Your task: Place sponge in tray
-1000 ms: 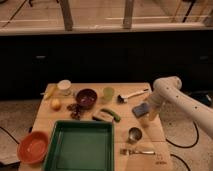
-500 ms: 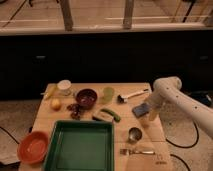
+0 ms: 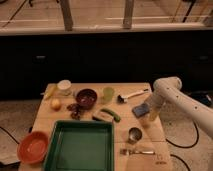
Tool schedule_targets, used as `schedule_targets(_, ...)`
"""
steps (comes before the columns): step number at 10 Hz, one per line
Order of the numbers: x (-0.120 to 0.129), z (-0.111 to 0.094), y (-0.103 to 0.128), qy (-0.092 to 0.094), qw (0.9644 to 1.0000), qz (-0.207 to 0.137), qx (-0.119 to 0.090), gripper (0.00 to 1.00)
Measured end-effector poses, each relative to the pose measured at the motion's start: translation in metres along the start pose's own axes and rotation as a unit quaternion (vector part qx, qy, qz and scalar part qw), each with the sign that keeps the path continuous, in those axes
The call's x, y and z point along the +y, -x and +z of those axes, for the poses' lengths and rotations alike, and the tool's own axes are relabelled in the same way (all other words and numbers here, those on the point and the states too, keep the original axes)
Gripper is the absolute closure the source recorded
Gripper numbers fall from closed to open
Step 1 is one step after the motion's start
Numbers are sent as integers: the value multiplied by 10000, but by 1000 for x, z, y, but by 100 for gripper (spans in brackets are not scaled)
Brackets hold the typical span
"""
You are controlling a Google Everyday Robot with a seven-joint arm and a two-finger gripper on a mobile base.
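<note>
Wooden table first, with the dark green tray on its near-left part, bare inside. Beyond the tray's far right corner and off to the right of it, the gripper, hanging from an arm reaching in from the right of the tray, pointed down at the tabletop. Cannot tell whether fingers apart, together or clamped on anything. Right against the gripper, on the side toward the tray, the sponge: blue, flat, long axis seemingly crosswise to the tray's right rim, slightly skewed. Touching the gripper or just beside it; resting on the table or lifted, impossible to say. Only one arm, so no choice of reach. Judged from this: travel from sponge to tray toward the near left, over the tray's far or right rim, passing close by the metal cup standing just right of the tray's far right corner. Not yet in the tray, so the placing step likely ahead
</note>
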State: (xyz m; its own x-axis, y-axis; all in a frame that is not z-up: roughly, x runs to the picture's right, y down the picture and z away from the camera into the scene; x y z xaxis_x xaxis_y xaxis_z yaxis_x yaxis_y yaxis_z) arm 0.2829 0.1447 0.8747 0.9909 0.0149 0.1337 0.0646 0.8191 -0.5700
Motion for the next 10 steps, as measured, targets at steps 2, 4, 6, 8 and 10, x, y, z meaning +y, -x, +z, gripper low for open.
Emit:
schedule_targets(2,1,0,0,14,10000,-4,6,25)
schedule_targets(4,1,-1,-1,25,10000,-7,12,25)
schedule_targets(6,2,-1,-2,39,10000,-11,20,25)
schedule_targets(8,3,0,-3,51,10000,-21,27,25)
schedule_targets(10,3,0,-3,61,10000,-27,33,25)
